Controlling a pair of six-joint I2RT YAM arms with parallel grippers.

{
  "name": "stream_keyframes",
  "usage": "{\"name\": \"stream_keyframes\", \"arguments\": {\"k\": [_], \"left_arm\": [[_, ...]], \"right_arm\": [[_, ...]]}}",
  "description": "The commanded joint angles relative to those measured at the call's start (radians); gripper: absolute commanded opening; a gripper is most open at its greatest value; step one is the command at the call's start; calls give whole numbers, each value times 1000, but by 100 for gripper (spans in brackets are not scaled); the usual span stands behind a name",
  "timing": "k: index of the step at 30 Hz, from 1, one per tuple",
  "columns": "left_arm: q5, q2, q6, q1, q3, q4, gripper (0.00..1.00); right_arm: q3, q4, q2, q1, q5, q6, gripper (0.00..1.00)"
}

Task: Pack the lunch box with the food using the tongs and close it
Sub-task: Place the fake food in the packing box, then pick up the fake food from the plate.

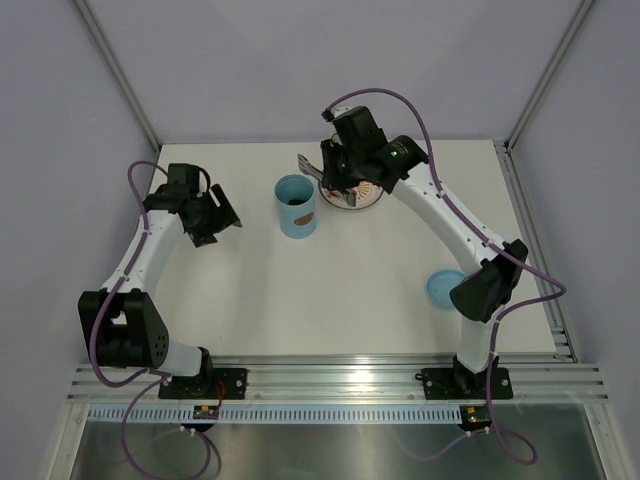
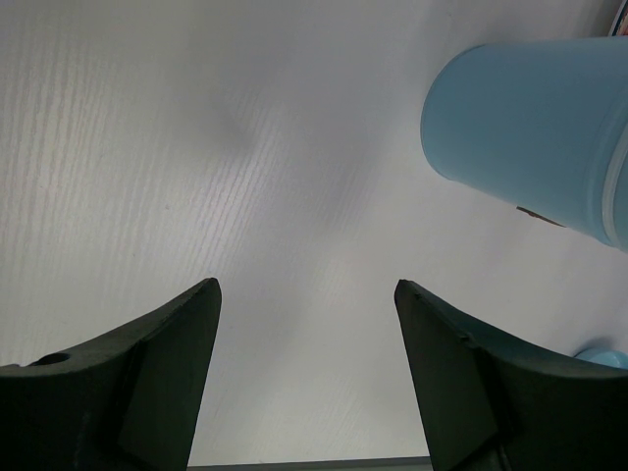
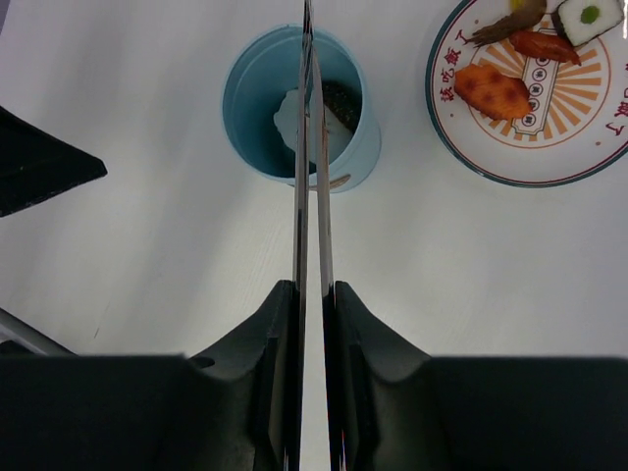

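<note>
Right fingers (image 3: 263, 343) clench the tongs (image 3: 307, 177), whose closed arms reach over the open lunch box (image 3: 245, 98). The box stands on the tabletop (image 3: 147, 275) beside a plate (image 3: 444, 118) of food (image 3: 493, 90). Left fingers (image 2: 167, 353) are spread and empty near the box. The lid (image 1: 443, 288) lies by the right arm.

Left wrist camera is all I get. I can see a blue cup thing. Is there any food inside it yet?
Observer: Yes. The right wrist camera looks down into the lunch box, and it holds a white piece and a dark piece.
Operator: Where are the tongs?
Observer: The right gripper is shut on the tongs, and their two arms are pressed close together.
Operator: Is there more food to pack?
Observer: Yes. An orange piece, a red piece and a roll with a green middle lie on the plate.
</note>
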Motion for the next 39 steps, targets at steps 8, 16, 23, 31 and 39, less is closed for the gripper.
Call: {"name": "stream_keyframes", "arguments": {"k": [8,16,23,31,39], "left_arm": [[-9,-30,24,4,10,19,76],[-23,-29,30,4,8,24,76],[-25,-29,28,4,6,23,76],[-34,-42,34,6,-3,16,76],[-37,-56,36,6,-12,12,76]], "right_arm": [[4,77,-46,-198,-26,85,18],[58,39,107,-284,-26,78,18],[199,-4,262,-295,-8,53,18],[269,26,377,-293,-26,56,17],[292,83,440,-295,-63,81,17]]}}
